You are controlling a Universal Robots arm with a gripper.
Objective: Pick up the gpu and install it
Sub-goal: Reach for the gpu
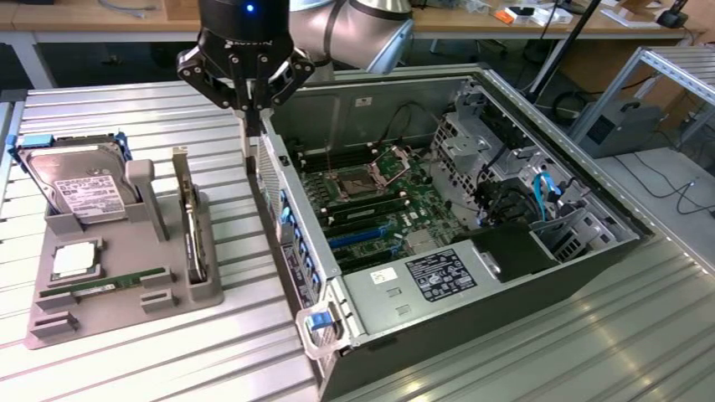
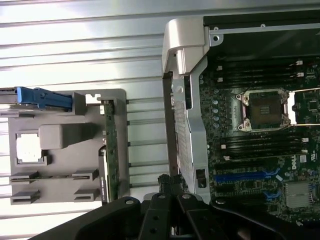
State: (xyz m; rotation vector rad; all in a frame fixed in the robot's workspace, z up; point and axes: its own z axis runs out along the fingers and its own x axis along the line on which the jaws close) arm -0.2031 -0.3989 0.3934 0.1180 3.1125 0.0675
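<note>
The gpu [image 1: 192, 224] is a thin card standing on edge in a slot of the grey tray [image 1: 123, 314], at the exterior view's left of the open computer case [image 1: 470, 285]. In the wrist view the gpu [image 2: 109, 150] shows its green-brown edge. My gripper [image 1: 248, 105] hangs above the gap between the tray and the case's rear wall, higher than the card and apart from it. In the wrist view the gripper [image 2: 169, 184] has its jaws shut with nothing between them. The motherboard [image 1: 369, 201] lies bare inside the case, with a blue slot [image 2: 245, 176].
The tray also carries a hard drive [image 1: 80, 188] in a blue bracket, a processor chip [image 1: 73, 261] and a green memory stick [image 1: 112, 285]. Drive cages and cables [image 1: 525, 193] crowd the case's far side. A ribbed metal table [image 1: 167, 368] lies underneath.
</note>
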